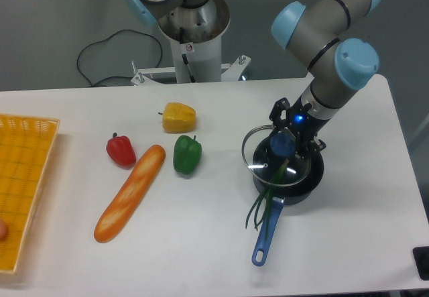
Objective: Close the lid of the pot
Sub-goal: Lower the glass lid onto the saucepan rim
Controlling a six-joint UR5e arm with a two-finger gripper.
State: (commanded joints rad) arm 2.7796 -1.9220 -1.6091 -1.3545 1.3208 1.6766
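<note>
From the fixed camera, your gripper [288, 138] hung over the pot [298, 176] on the right half of the white table [201, 243], its two fingers pinched onto the blue knob [281, 143] of the lid [265, 159]. You had the glass lid raised and tilted, its rim overhanging the pot's left edge rather than seated on it, so the pot was not yet closed. The pot stood upright, its long blue handle [265, 239] pointing toward the table's near edge. Green stalks [265, 200] hung out over the pot's front rim and trailed down beside the handle.

Left of the pot, and well apart from it, lay a green pepper [187, 154], a yellow pepper [179, 117] behind it, a red pepper [120, 149] and a long bread loaf [131, 192] lying diagonally just beside the red one. A yellow basket [20, 176] sat at the table's far left edge. Behind the table stood the arm's base column [191, 39], with a black cable [100, 62] looped on the floor.
</note>
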